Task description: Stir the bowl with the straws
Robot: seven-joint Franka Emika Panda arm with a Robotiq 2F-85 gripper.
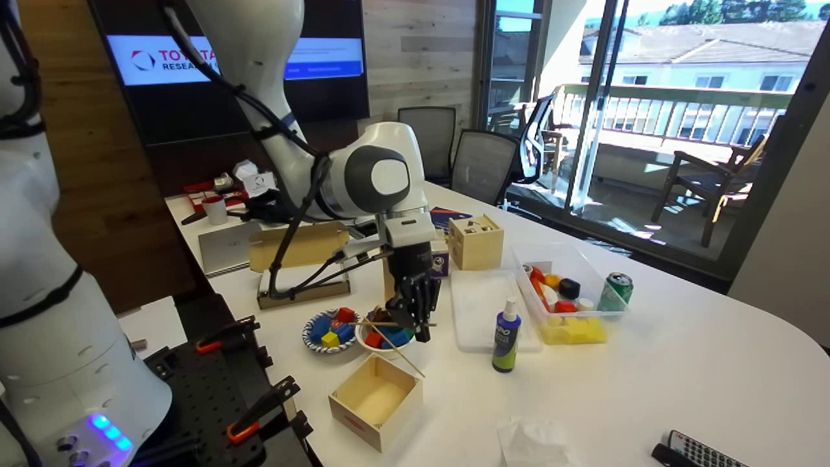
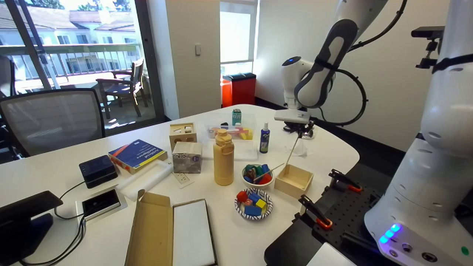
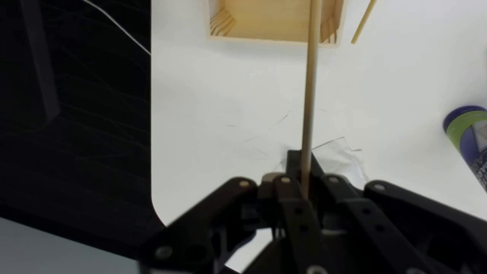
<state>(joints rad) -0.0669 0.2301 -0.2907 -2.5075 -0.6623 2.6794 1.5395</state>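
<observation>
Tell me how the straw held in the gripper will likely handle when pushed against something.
The straw is probably fairly stiff: it stretches out straight, with no clear sag. It looks thin for its length, so likely light, and might snap under a hard push. With the gripper pinching it near one end, the free end may swivel on contact.

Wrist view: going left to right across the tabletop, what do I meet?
Wooden box → end of the free straw → spray bottle. Left out: the held straw and the crumpled white sheet, which overlap the box's span.
</observation>
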